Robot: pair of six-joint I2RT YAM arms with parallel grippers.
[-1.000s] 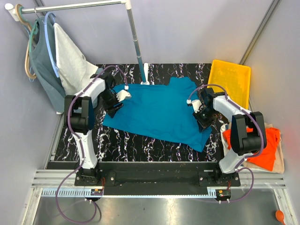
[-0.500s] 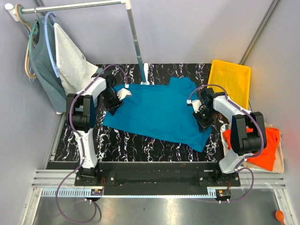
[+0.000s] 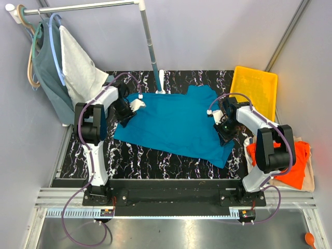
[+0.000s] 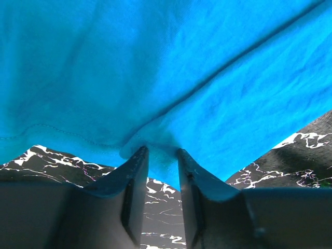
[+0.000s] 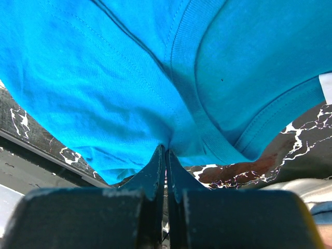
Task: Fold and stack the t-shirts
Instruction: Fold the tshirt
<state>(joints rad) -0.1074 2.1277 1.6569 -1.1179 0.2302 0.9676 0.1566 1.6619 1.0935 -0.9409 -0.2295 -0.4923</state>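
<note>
No fold yet: teal shirt (image 3: 176, 127) lies flat at centre; orange shirt (image 3: 298, 167) and cream shirt (image 3: 310, 182) sit heaped at four o'clock. Right gripper (image 5: 165, 150) pinches the teal shirt at three o'clock; left gripper (image 4: 162, 153) straddles its nine-o'clock hem, grip unclear.

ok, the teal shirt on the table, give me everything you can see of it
The teal-blue t-shirt is plain, soft knit cloth, short-sleeved, with a ribbed neckband and stitched hems. It lies spread out and unfolded, lightly creased, on the black marbled table, skewed to its edges. The right gripper is shut on cloth near the neckband. The left gripper straddles a bunched hem at the opposite side; whether it grips is unclear.
</note>
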